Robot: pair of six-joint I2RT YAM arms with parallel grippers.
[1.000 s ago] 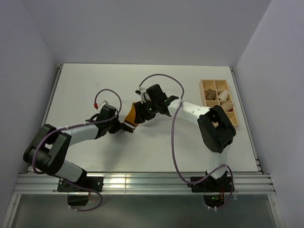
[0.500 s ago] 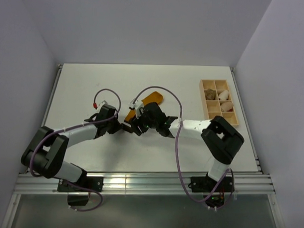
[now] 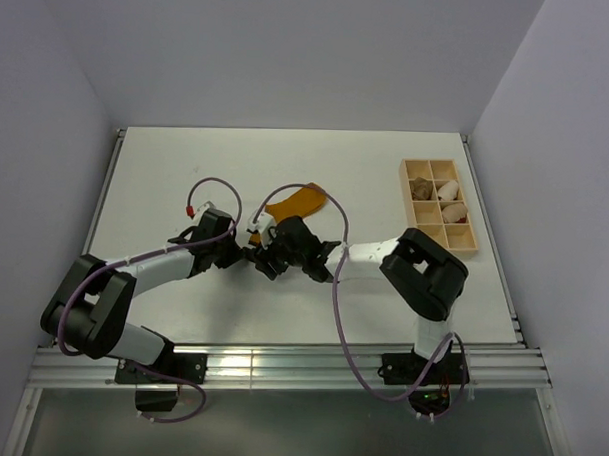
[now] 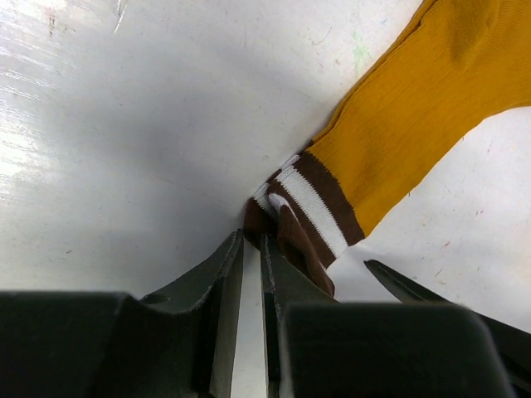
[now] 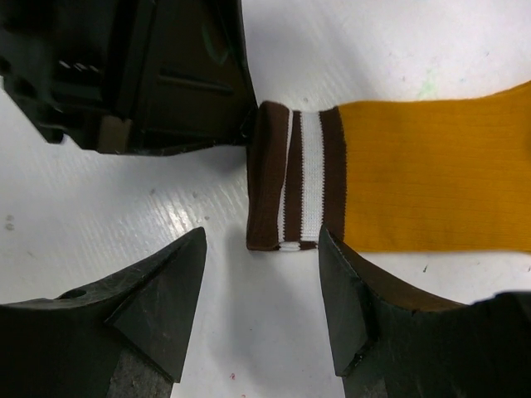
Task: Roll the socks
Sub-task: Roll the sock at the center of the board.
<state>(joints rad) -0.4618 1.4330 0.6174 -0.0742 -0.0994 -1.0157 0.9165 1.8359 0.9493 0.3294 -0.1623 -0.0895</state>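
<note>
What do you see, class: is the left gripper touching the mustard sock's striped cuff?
Touching. The left wrist view shows the left gripper nearly closed, its fingertips pinching the brown edge of the striped cuff.

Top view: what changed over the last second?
Right pincer drew back left toward the near edge, opened wider, now hangs open over the striped cuff. The mustard sock it had covered lies stretched out flat. Left pincer stayed clamped on the cuff; tray unchanged.
</note>
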